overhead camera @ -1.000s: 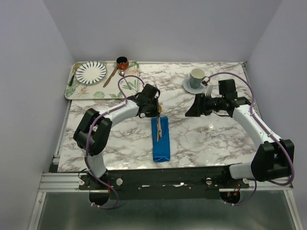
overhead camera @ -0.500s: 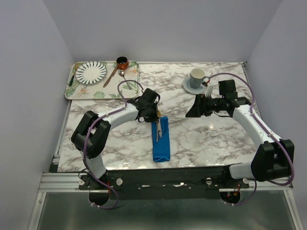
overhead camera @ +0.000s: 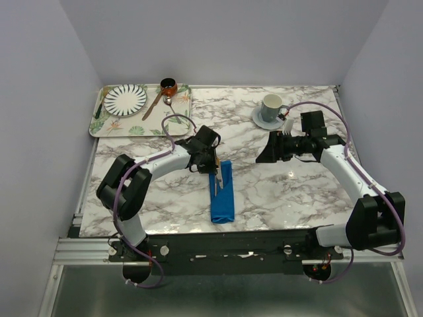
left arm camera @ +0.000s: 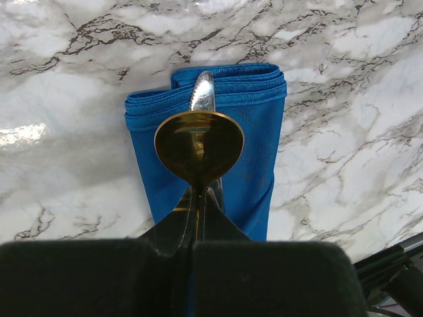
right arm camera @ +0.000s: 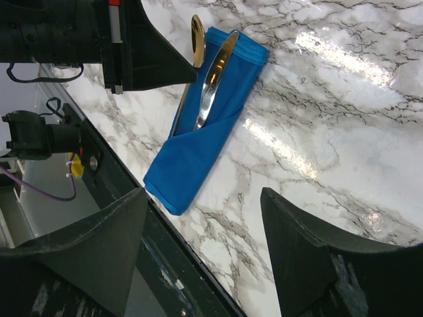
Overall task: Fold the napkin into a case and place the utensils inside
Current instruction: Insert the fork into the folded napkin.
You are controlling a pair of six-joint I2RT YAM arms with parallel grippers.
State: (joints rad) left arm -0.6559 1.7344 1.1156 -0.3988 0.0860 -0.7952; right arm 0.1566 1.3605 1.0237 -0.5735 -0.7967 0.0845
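Observation:
The napkin (overhead camera: 222, 193) lies as a narrow blue case (right arm camera: 202, 135) at the table's middle, long axis toward me. A silver utensil (right arm camera: 214, 74) rests in it, its top sticking out past the far end (left arm camera: 202, 91). My left gripper (left arm camera: 197, 198) is shut on the neck of the gold spoon (left arm camera: 199, 145), bowl over the case's far end, handle (right arm camera: 185, 92) running down the left side into the fold. The left gripper (overhead camera: 213, 160) sits at the case's far end. My right gripper (right arm camera: 205, 224) hangs open and empty over bare marble to the right (overhead camera: 264, 153).
A leaf-print tray (overhead camera: 139, 125) at the back left holds a striped plate (overhead camera: 125, 99), a brown-handled spoon (overhead camera: 155, 104) and a small brown pot (overhead camera: 168, 86). A cup on a saucer (overhead camera: 269, 109) stands at the back right. The table's front rail (right arm camera: 125, 191) runs just below the case.
My left gripper has slid a little toward the near edge with the gold spoon, along the case. The right arm has stayed put.

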